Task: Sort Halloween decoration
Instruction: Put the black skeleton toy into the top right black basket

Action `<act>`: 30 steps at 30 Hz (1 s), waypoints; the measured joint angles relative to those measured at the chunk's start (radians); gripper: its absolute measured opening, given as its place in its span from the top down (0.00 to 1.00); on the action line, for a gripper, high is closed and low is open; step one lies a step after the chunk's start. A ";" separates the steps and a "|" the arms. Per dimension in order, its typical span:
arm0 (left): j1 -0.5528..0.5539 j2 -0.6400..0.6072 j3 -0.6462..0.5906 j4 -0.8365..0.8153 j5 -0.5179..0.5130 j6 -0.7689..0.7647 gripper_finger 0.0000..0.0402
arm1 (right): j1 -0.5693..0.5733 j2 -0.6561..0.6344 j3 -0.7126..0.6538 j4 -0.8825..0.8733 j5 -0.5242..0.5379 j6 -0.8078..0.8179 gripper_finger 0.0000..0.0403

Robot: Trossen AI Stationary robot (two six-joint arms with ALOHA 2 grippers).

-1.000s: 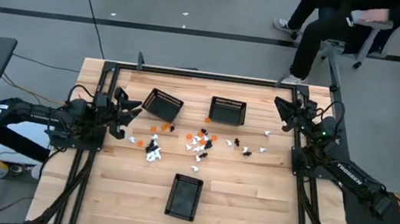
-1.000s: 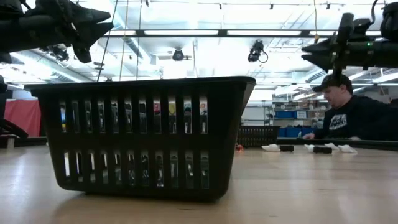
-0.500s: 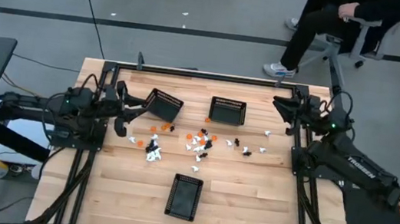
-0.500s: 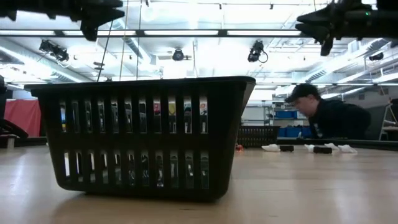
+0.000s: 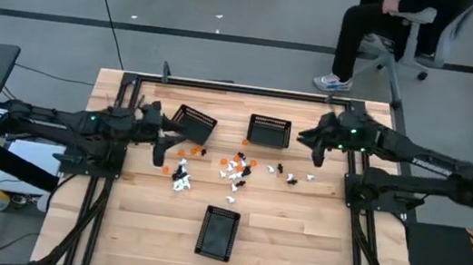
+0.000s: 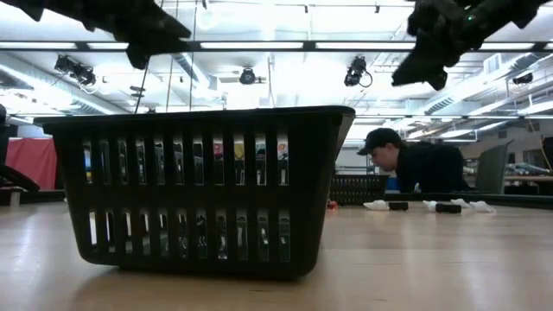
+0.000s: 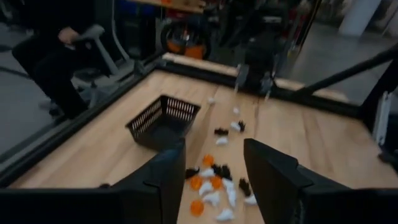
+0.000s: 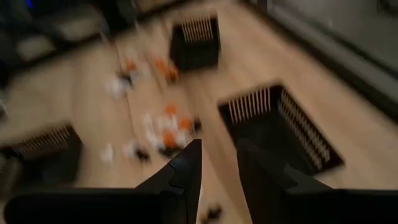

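Right now I see the trinkets (image 5: 233, 169) scattered mid-frame between three baskets (image 5: 218, 233). My left gripper (image 5: 159, 147) hovers at their left edge, fingers apart and empty; my right gripper (image 5: 312, 148) hovers upper right, slightly parted, empty.

Open jaws over trinkets (image 7: 214, 186), basket (image 7: 163, 121) nearby.

2 dark arms, white lettering

We see bare table (image 5: 297, 232) across the lower right of the high view, while three baskets (image 5: 218, 233) and scattered trinkets (image 5: 233, 169) crowd the middle.
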 joint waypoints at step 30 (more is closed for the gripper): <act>0.001 0.182 0.002 0.025 -0.009 0.143 0.46 | 0.325 0.648 0.054 -0.066 0.328 0.204 0.45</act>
